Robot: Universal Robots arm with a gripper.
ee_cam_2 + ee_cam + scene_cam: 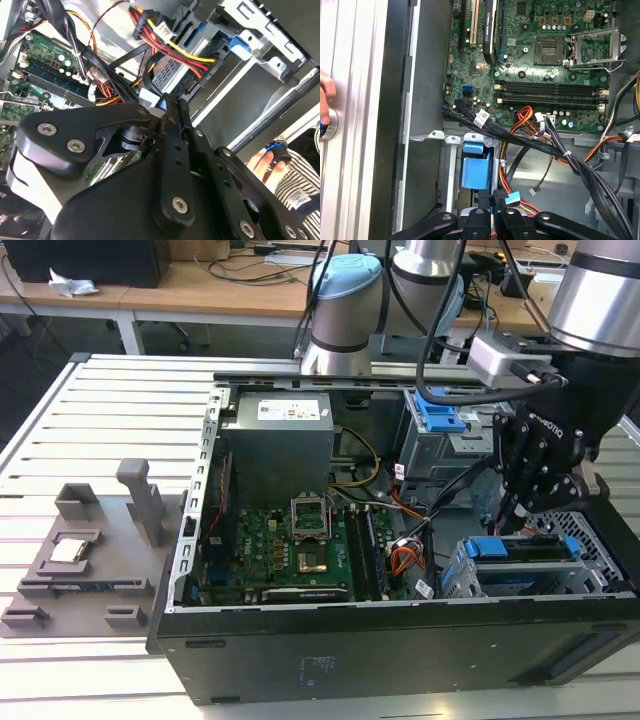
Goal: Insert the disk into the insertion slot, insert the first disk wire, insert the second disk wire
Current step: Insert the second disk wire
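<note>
1. Lab bench, slatted metal table (60, 410); open PC case (400, 640) lying on it.
2. Disk (525, 548) already sits in insertion slot (470, 580), long axis along the case's front edge.
3. Gripper (495, 202) pinched on a small connector w/ blue tab, at the disk's rear.
4. You're handling a light, stiff plug on a floppy wire: grip the plug body, not the cable.

Silver-grey jointed arm angled down; black claw (517, 508) pointing downward, fingers (496, 201) pinched close together.
</note>
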